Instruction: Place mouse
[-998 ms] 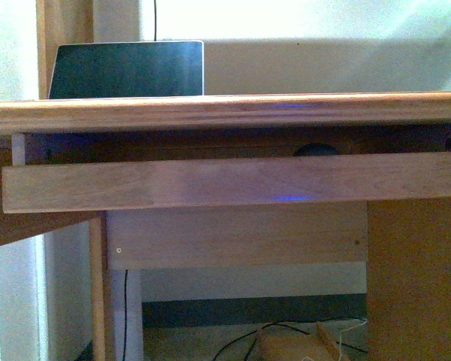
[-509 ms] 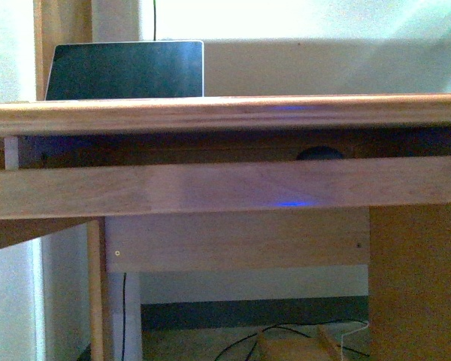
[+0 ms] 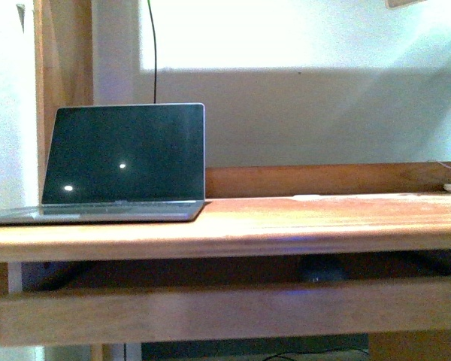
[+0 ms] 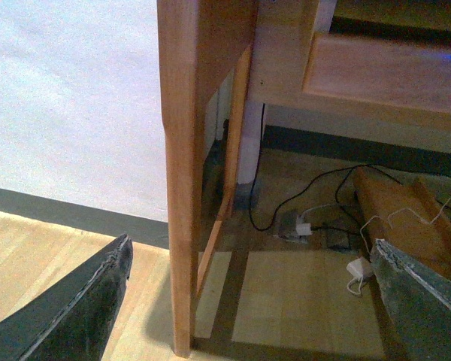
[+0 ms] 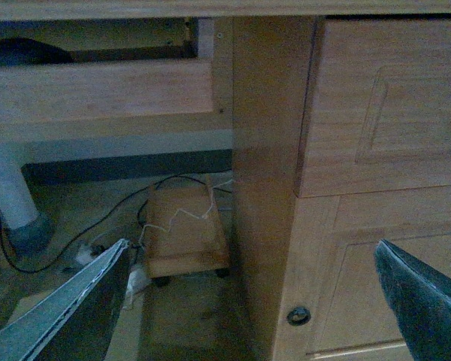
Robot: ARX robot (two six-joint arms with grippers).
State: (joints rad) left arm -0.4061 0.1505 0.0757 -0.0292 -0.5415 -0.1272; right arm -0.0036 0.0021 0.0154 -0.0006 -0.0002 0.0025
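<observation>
- Front view: the mouse point(image 3: 323, 269) lies as a dark lump on the pull-out tray point(image 3: 225, 312) under the desk point(image 3: 323, 218), right of middle and half hidden behind the tray's front board. The laptop point(image 3: 124, 162) stands open on the desk at the left. Neither arm shows here. By my reckoning nothing is done yet: the mouse is not grasped, so picking it up and setting it down are both left.
- Left wrist view: the left fingers point(image 4: 75, 308) are spread wide with nothing between them, pointing low at a desk leg point(image 4: 184, 188) and the cables point(image 4: 301, 218) on the floor. No mouse shows in this view, so it is well apart from them.
- Right wrist view: the right fingers point(image 5: 68, 316) are also wide and empty. The mouse point(image 5: 19, 51) peeps over the tray point(image 5: 98, 94), well clear of both fingers and not between them. The fingers face the desk's upright and a cabinet door point(image 5: 383, 113) instead.
</observation>
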